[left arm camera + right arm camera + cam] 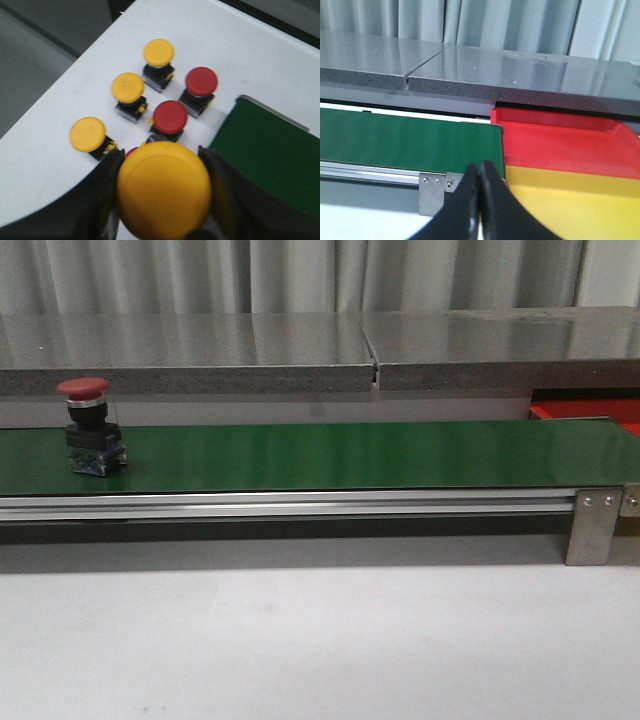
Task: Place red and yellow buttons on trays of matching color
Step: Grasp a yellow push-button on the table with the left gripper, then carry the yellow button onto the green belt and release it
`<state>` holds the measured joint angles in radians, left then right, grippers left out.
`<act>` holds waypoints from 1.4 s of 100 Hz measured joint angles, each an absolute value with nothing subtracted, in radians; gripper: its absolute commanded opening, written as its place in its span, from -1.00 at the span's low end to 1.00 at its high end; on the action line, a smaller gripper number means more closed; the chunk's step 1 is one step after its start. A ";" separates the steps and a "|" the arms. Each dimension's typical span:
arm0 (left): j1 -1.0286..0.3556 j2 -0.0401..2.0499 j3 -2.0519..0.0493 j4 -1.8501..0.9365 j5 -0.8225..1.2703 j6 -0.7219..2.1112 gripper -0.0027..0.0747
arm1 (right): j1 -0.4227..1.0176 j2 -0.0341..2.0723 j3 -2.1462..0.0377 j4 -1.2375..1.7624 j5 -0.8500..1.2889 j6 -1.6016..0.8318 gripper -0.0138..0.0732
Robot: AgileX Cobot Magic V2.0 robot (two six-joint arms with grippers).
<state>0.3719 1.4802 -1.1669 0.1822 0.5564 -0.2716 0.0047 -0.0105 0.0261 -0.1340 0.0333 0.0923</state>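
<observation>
The jaws of the left gripper are clamped on a yellow button, one dark finger pressed to each side of its cap, which faces straight up at the wrist camera. Beyond it, on the white tabletop, stand five loose buttons, all upright with caps skyward: three yellow ones in a slanting row and two red ones beside them, nearer the green belt. A sliver of red shows just by the held cap; the picture is blurred there, so it may be a further button, but I cannot be sure. No lettering can be read on any cap.

In the right wrist view, the right gripper has its jaws pressed together with nothing between them, hovering over the belt's end bracket. Past the belt end lie the red tray and, just in front and touching it, the yellow tray; neither holds anything in the part seen. A grey stone ledge runs behind.

From the front, a single red-capped button stands upright on the belt near its left end, long axis vertical, dark body below with a bluish base. A corner of the red tray peeks out at the far right behind the belt. No arm shows here.
</observation>
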 measured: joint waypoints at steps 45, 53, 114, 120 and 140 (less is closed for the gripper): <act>0.220 1.679 -1.371 0.157 0.700 -0.195 -0.98 | 0.005 -0.011 0.026 -0.134 0.033 0.092 -0.84; 0.217 1.712 -1.376 0.138 0.710 -0.195 -0.98 | 0.005 -0.011 0.026 -0.134 0.033 0.092 -0.84; 0.217 1.759 -1.383 0.113 0.743 -0.195 -0.98 | 0.005 -0.011 0.026 -0.134 0.033 0.092 -0.84; 0.217 1.764 -1.383 0.113 0.745 -0.195 -0.98 | 0.005 -0.011 0.026 -0.134 0.033 0.092 -0.84; 0.217 1.800 -1.386 0.103 0.767 -0.195 -0.83 | 0.005 -0.011 0.026 -0.134 0.033 0.092 -0.84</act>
